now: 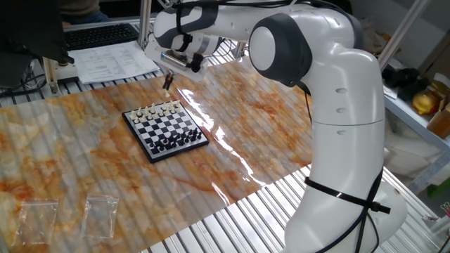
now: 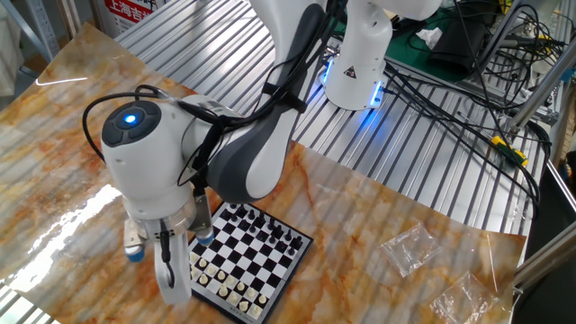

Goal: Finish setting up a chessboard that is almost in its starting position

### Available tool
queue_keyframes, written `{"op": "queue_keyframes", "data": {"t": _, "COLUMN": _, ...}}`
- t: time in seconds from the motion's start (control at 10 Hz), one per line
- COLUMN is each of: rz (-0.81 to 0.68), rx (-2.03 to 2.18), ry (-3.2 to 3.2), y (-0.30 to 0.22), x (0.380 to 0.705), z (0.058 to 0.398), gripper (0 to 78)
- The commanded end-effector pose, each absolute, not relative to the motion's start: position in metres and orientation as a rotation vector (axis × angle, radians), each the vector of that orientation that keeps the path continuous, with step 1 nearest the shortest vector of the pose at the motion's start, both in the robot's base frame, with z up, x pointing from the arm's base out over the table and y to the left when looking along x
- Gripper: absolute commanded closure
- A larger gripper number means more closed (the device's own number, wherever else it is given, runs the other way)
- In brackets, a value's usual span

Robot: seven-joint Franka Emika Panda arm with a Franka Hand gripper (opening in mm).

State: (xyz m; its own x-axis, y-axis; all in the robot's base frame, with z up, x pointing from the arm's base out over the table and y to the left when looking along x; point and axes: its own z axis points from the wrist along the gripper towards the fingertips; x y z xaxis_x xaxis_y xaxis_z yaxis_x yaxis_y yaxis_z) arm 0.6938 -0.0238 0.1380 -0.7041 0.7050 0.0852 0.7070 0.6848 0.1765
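The chessboard (image 1: 166, 130) is a small checkered board with a dark border, lying on the orange marbled tabletop. White pieces line its far edge and black pieces its near edge. It also shows in the other fixed view (image 2: 250, 261). My gripper (image 1: 167, 82) hangs above the table just behind the board's white-piece edge. In the other fixed view the gripper (image 2: 169, 281) points down right beside that same edge. Its fingers look pressed together, with a white chess piece held at their tips. The arm's wrist hides part of the board's corner there.
Two clear plastic bags (image 1: 100, 211) (image 1: 35, 214) lie near the table's front left; they also show in the other view (image 2: 409, 245). Papers (image 1: 112, 60) and a keyboard (image 1: 105, 34) sit behind the table. The robot base (image 2: 355, 63) and cables (image 2: 450, 99) stand beyond.
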Motion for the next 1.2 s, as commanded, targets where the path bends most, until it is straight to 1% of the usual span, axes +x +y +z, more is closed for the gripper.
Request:
{"op": "queue_keyframes", "data": {"t": 0.1, "rz": -0.321, "rx": -1.212, "ry": -2.870, "y": -0.0242, "x": 0.6986, "z": 0.1403, "gripper": 76.3}}
{"op": "queue_keyframes", "data": {"t": 0.6, "rz": -0.284, "rx": -1.076, "ry": -2.925, "y": -0.0242, "x": 0.6986, "z": 0.1403, "gripper": 76.3}}
{"op": "queue_keyframes", "data": {"t": 0.9, "rz": -0.307, "rx": -0.993, "ry": -2.947, "y": -0.0242, "x": 0.6986, "z": 0.1403, "gripper": 76.3}}
{"op": "queue_keyframes", "data": {"t": 1.2, "rz": -0.349, "rx": -1.018, "ry": -2.924, "y": -0.0177, "x": 0.6958, "z": 0.1428, "gripper": 76.3}}
